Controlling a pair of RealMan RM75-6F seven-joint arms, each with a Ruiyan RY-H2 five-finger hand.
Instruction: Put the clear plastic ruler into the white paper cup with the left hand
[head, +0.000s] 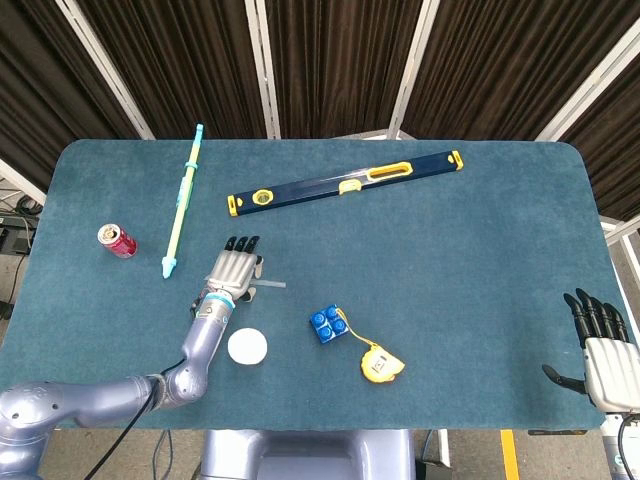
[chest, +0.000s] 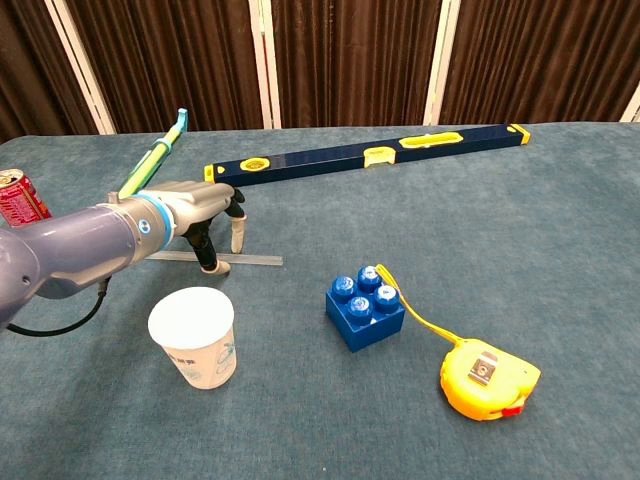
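The clear plastic ruler (chest: 256, 261) lies flat on the blue cloth, and only its right end (head: 273, 284) shows past my hand in the head view. My left hand (head: 236, 268) is down at the ruler's left half with its fingers (chest: 237, 236) together and pointing forward. Its thumb tip (chest: 209, 264) is at the ruler's edge, but nothing is gripped. The white paper cup (chest: 193, 336) stands upright just in front of the hand, also seen from above as the cup (head: 246, 347). At the table's front right corner my right hand (head: 605, 360) hovers open, palm down.
A long blue and yellow spirit level (head: 345, 183) lies behind the ruler. A blue toy brick (chest: 364, 306) and a yellow tape measure (chest: 487, 377) sit right of the cup. A green and teal rod (head: 183, 198) and a red can (head: 116, 240) are at the left.
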